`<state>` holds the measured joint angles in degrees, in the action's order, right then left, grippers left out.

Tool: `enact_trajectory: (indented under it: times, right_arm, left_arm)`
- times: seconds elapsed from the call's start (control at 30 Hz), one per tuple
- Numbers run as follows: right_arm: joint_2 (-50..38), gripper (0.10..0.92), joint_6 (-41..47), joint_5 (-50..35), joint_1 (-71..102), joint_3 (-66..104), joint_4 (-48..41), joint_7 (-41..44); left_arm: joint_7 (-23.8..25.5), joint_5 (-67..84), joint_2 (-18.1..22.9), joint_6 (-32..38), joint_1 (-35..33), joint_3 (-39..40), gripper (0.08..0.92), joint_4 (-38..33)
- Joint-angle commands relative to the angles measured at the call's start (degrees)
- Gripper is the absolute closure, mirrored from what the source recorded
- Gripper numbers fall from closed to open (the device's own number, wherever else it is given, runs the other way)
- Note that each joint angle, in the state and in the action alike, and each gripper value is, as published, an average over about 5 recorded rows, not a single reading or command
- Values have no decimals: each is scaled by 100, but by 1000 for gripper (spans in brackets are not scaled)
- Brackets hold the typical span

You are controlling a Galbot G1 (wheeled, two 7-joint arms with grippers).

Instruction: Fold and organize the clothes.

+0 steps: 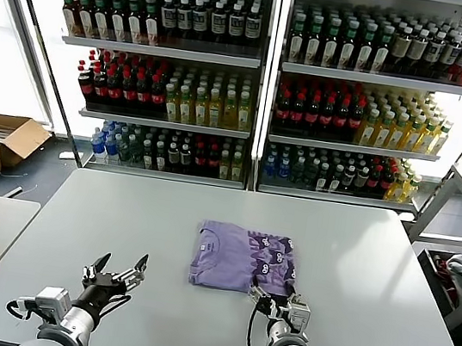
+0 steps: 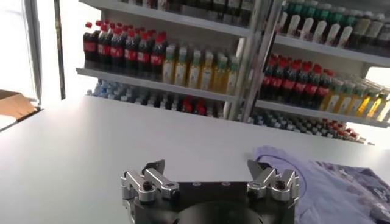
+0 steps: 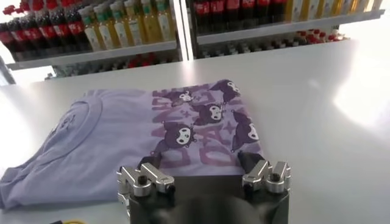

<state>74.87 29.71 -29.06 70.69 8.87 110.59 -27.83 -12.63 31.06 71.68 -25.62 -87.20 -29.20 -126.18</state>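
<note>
The right gripper (image 1: 271, 302) sits at the near edge of the folded lavender T-shirt (image 1: 240, 257), fingers spread apart, gripping nothing. The left gripper (image 1: 119, 269) hovers spread wide, well left of it, over the white table (image 1: 373, 273).

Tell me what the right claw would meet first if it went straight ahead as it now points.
Probably the near edge of the folded lavender T-shirt, lying just ahead of the open right claw.
</note>
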Motion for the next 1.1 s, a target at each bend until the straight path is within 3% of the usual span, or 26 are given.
enact_trajectory:
  times: [0.03, 0.2, 0.33, 0.67, 1.1]
  right_arm:
    - [-185, 203, -309, 988, 354, 293, 931, 125]
    - [-506, 203, -617, 1962, 647, 766, 1623, 368]
    - [-753, 203, -885, 2398, 1071, 1147, 1668, 545]
    - [-1056, 203, -1028, 1871, 1551, 2025, 1580, 588]
    - [-531, 203, -995, 2292, 1636, 2071, 1873, 724]
  left_arm:
    - [201, -472, 12, 316, -32, -26, 177, -90]
    - [315, -666, 102, 592, 47, -59, 177, -171]
    - [389, -846, 189, 906, 62, -63, 177, -124]
    - [461, -1278, 124, 1217, 137, -158, 177, 127]
    - [516, -1361, 83, 1291, 90, -137, 177, 44]
